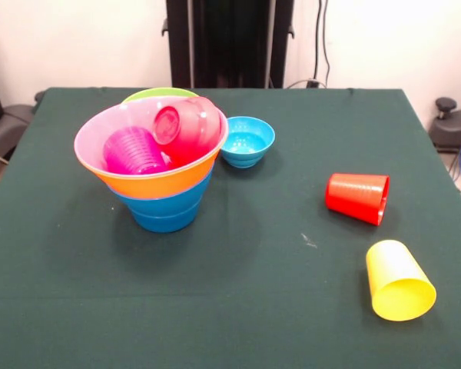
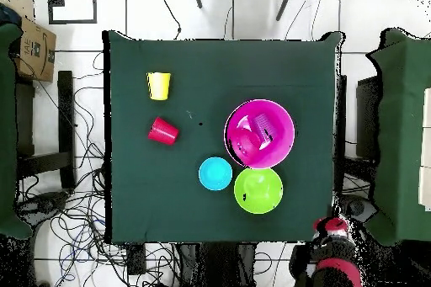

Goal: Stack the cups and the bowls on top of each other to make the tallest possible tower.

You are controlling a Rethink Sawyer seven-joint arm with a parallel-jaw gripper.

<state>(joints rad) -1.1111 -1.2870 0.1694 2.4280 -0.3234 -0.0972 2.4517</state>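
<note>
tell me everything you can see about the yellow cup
The yellow cup is a smooth, handleless plastic tumbler, opaque bright yellow, tapering toward its base. It lies on its side on the green table cloth, open mouth facing the front camera, and looks empty. It sits apart from the tower, just nearer the front camera than the red cup, which also lies on its side. Nothing touches it except the cloth. Overhead it lies near the table's far left part.

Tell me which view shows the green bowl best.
The overhead view: the green bowl shows its whole round opening beside the tower. The front view shows only a sliver of its rim behind the tower.
</note>
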